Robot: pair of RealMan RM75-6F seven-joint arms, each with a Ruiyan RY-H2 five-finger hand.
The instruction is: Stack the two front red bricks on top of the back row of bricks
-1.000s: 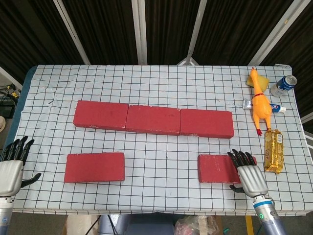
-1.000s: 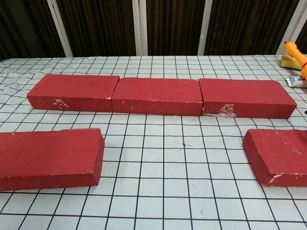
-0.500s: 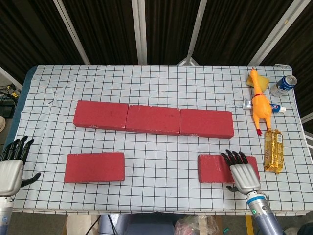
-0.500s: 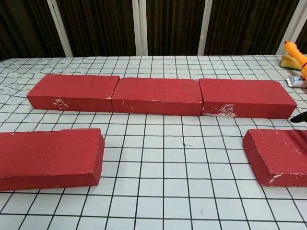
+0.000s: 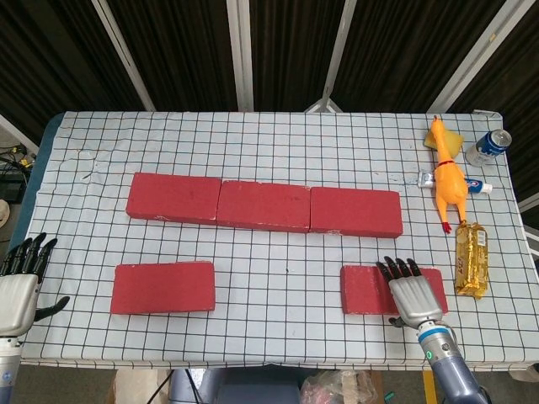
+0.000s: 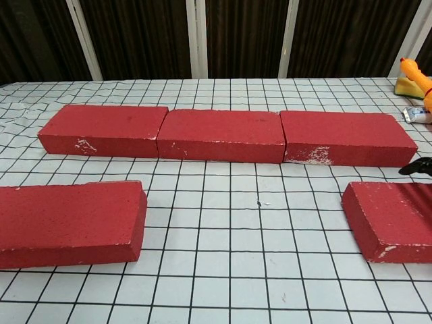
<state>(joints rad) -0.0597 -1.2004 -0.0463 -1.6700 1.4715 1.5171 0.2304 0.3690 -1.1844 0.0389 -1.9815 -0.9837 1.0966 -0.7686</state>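
Three red bricks form the back row: left (image 5: 173, 197), middle (image 5: 264, 205) and right (image 5: 355, 212), end to end. The front left brick (image 5: 163, 287) lies flat on the checked cloth, also low left in the chest view (image 6: 67, 221). My right hand (image 5: 413, 292) hovers over or lies on the right part of the front right brick (image 5: 366, 289), fingers straight and pointing away from me. Its dark fingertips (image 6: 415, 167) just enter the chest view above that brick (image 6: 391, 219). My left hand (image 5: 20, 290) is off the table's left edge, fingers spread, holding nothing.
Along the right side lie a yellow packet (image 5: 472, 259), a rubber chicken (image 5: 446, 177), a toothpaste tube (image 5: 476, 185), a yellow sponge (image 5: 455, 141) and a can (image 5: 489, 147). The packet is just right of my right hand.
My right hand has slid left and further over the front right brick, its fingertips now showing in the chest view. The left hand and all bricks stay put.
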